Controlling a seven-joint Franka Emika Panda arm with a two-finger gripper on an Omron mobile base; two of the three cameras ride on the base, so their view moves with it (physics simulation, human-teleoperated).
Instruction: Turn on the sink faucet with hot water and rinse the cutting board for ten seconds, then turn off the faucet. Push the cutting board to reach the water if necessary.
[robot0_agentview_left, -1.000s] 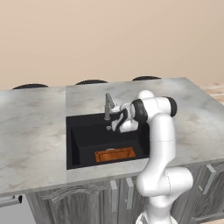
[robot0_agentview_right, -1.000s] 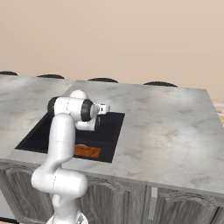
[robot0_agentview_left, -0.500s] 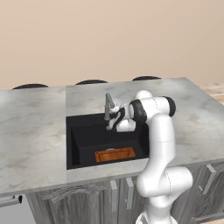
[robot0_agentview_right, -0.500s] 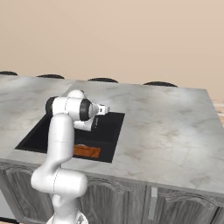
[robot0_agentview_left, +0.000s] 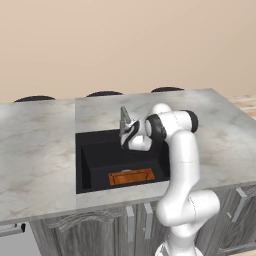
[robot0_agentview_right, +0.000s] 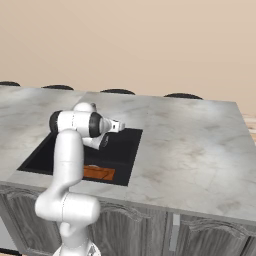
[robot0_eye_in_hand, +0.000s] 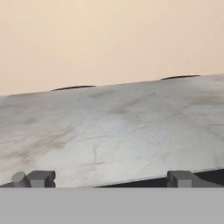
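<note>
While the white arm (robot0_agentview_left: 180, 165) bends over the black sink (robot0_agentview_left: 100, 157), its hand reaches toward the faucet (robot0_agentview_left: 123, 121) at the basin's back rim, and in the left base view the fingers (robot0_agentview_left: 127, 137) sit just beside the tap's post, low on its right side; whether they touch it I cannot tell. From the hand view the two dark fingertips (robot0_eye_in_hand: 41, 178) stand far apart at the bottom, with a wide stretch of marble between them, so the fingers are spread open and hold nothing. That same view looks flat across the grey-white marble desk (robot0_eye_in_hand: 113, 131) toward a plain beige wall (robot0_eye_in_hand: 109, 39), with a thin strip of the dark basin showing at the lower right. The cutting board (robot0_agentview_left: 131, 176), an orange-brown rectangle with a darker border, lies flat on the bottom of the sink against its near wall, well apart from the faucet and off to the front of the basin. In the right base view the board (robot0_agentview_right: 98, 173) appears as an orange strip at the near edge of the sink (robot0_agentview_right: 122, 150), partly hidden behind the arm's upright link, and the hand (robot0_agentview_right: 112, 126) points across the basin's back part. No stream runs from the spout in either base view. Dark rounded stool tops (robot0_agentview_left: 104, 93) peek over the far edge of the desk (robot0_agentview_left: 35, 150), and grey panelled cabinet doors (robot0_agentview_right: 200, 235) run below its front.
</note>
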